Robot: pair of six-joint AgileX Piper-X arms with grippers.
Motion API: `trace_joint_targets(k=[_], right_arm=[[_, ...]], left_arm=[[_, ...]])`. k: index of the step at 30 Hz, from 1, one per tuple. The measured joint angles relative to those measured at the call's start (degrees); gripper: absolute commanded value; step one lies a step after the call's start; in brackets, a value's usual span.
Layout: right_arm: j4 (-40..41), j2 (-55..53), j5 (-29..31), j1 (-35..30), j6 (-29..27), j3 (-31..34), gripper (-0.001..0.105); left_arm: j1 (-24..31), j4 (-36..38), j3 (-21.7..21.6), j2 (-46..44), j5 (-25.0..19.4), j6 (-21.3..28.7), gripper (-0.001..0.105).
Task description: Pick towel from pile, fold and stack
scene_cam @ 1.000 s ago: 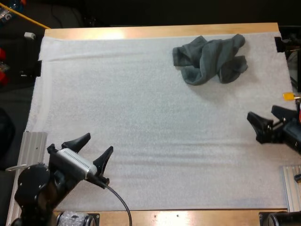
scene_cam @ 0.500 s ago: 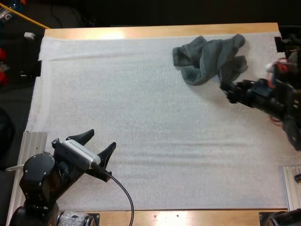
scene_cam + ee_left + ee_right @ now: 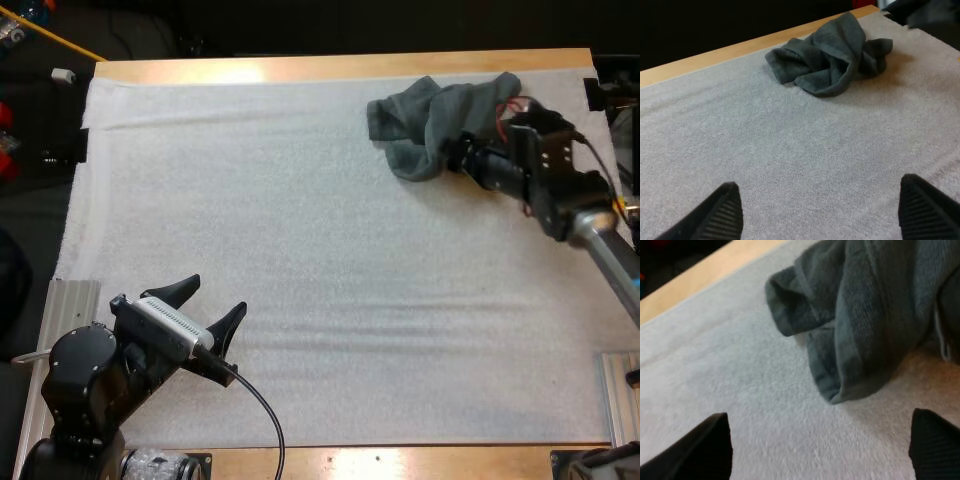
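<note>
A crumpled dark grey-green towel (image 3: 425,125) lies on the white mat (image 3: 300,220) at the far right. My right gripper (image 3: 455,155) hovers at the towel's near right side, pointing left. In the right wrist view its fingers (image 3: 700,445) stand wide apart, open, with the towel's folded edge (image 3: 865,305) just ahead of them and not touched. Near the mat's front left, my left gripper (image 3: 205,300) is open and holds nothing. The left wrist view has its gripper (image 3: 820,210) over bare mat, the towel (image 3: 832,55) far ahead, and the other arm (image 3: 925,12) beside the towel.
The table's wooden far edge (image 3: 330,67) runs just behind the towel. Metal rails sit at the front left (image 3: 65,300) and front right (image 3: 620,390) of the mat. Bare mat spreads across the middle between the two arms.
My right arm has swung from the mat's right edge forward and left up to the towel. The left arm shifted slightly early on, then stayed put. The towel has not moved.
</note>
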Motion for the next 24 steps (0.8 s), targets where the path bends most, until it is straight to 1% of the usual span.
trace_joint_targets(k=[9, 14, 18, 20, 21, 22, 23, 24], right_arm=[[-1.3, 12.4, -0.1, 0.0, 4.1, -4.9, 0.071], [-3.4, 17.2, -0.2, 0.0, 5.2, -7.4, 0.071], [-6.0, 21.0, -1.6, 0.0, 7.0, -8.7, 0.071], [-7.0, 22.5, -1.8, 0.0, 7.5, -9.2, 0.069], [-7.0, 23.1, -1.9, 0.0, 7.5, -9.3, 0.066], [-7.0, 23.6, -1.9, 0.0, 7.6, -9.4, 0.059], [-7.0, 23.8, -1.9, 0.0, 7.6, -9.4, 0.055], [-7.0, 24.0, -1.9, 0.0, 7.7, -9.4, 0.044]], left_arm=[[0.0, 0.0, 0.0, 0.0, 0.0, 0.0, 0.064], [0.0, 0.0, 0.0, 0.0, 0.0, 0.0, 0.064], [0.0, 0.0, 0.0, 0.0, 0.0, 0.0, 0.064], [0.0, 0.0, 0.0, 0.0, 0.0, 0.0, 0.064], [0.0, 0.0, 0.0, 0.0, 0.0, 0.0, 0.064], [0.0, 0.0, 0.0, 0.0, 0.0, 0.0, 0.064], [0.0, 0.0, 0.0, 0.0, 0.0, 0.0, 0.064], [0.0, 0.0, 0.0, 0.0, 0.0, 0.0, 0.064]])
